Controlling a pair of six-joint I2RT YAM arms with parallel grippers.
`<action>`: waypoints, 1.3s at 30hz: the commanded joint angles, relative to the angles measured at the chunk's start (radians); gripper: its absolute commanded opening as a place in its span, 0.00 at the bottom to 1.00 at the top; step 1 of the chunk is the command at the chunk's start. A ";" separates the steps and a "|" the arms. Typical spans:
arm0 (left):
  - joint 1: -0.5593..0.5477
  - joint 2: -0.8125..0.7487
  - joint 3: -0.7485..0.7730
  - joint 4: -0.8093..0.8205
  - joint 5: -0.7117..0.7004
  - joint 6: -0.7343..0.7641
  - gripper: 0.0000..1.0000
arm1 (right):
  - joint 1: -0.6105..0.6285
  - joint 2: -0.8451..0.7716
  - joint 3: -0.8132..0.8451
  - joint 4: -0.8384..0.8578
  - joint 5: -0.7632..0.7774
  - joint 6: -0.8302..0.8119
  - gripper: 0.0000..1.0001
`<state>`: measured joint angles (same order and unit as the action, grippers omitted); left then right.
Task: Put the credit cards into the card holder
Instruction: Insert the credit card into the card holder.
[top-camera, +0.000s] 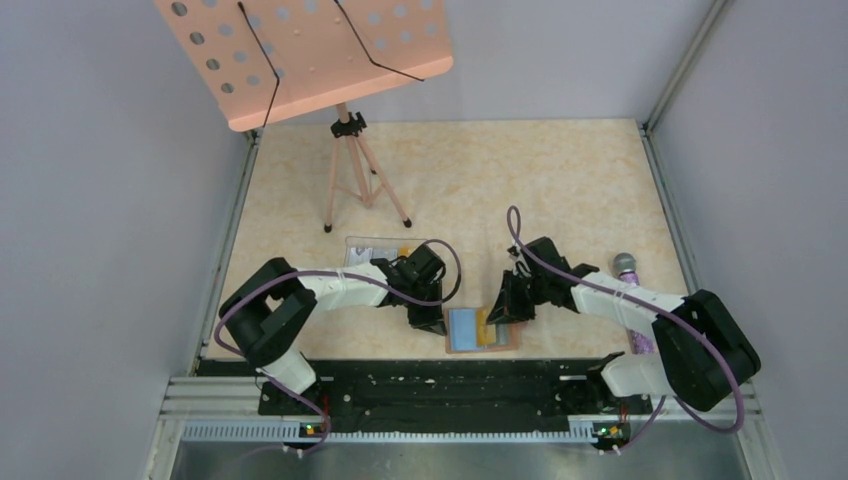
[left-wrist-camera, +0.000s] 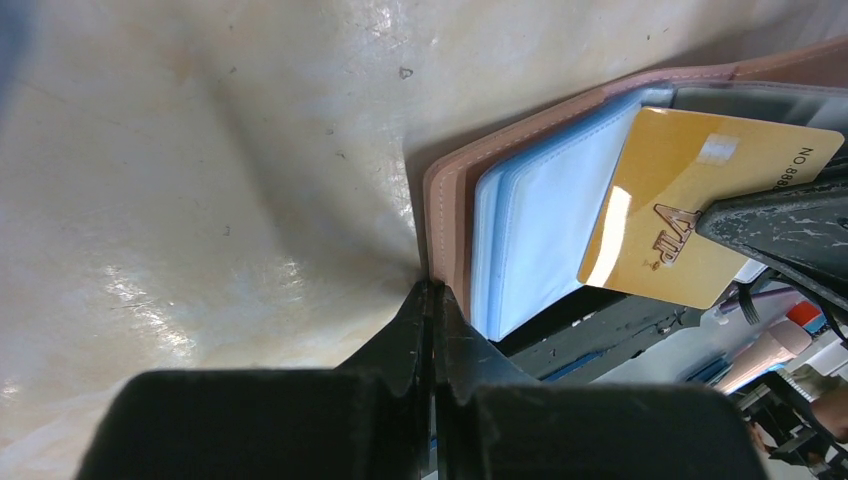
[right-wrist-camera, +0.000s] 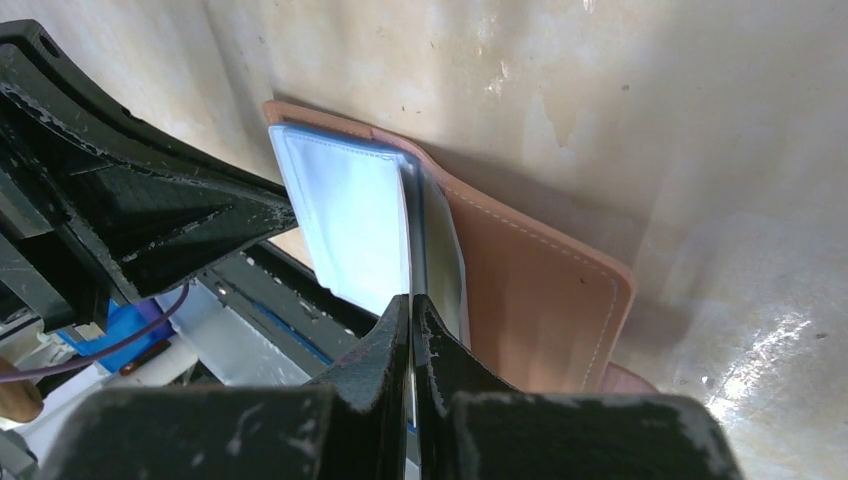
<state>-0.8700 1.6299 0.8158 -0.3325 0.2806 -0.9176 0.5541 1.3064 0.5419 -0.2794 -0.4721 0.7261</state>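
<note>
The right gripper (right-wrist-camera: 411, 305) is pressed together on a yellow card (left-wrist-camera: 690, 190), which stands edge-on between its fingers. The card is slanted over the bluish inner pockets of the card holder (left-wrist-camera: 448, 200), lying open at the middle of the table's (top-camera: 520, 180) near edge. The left gripper (left-wrist-camera: 432, 300) is pressed together on nothing, its tips touching the holder's brown edge.

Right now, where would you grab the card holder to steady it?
Likely the left edge of the card holder, coming from the left beside the shut left gripper. Its brown cover sticks out past the blue sleeves as a thin, flat lip, while the right gripper holds the gold card over the other side.
</note>
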 joint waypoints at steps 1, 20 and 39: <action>-0.009 0.039 -0.010 -0.021 -0.035 0.016 0.00 | 0.015 0.008 -0.018 0.005 0.028 -0.024 0.00; -0.009 0.042 -0.010 -0.028 -0.040 0.017 0.00 | 0.015 -0.010 0.069 -0.120 0.101 -0.089 0.00; -0.015 0.072 0.018 -0.024 -0.028 0.020 0.00 | 0.015 0.013 0.066 -0.122 0.108 -0.115 0.00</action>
<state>-0.8722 1.6524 0.8341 -0.3359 0.3038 -0.9173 0.5549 1.3033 0.5903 -0.3862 -0.4114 0.6468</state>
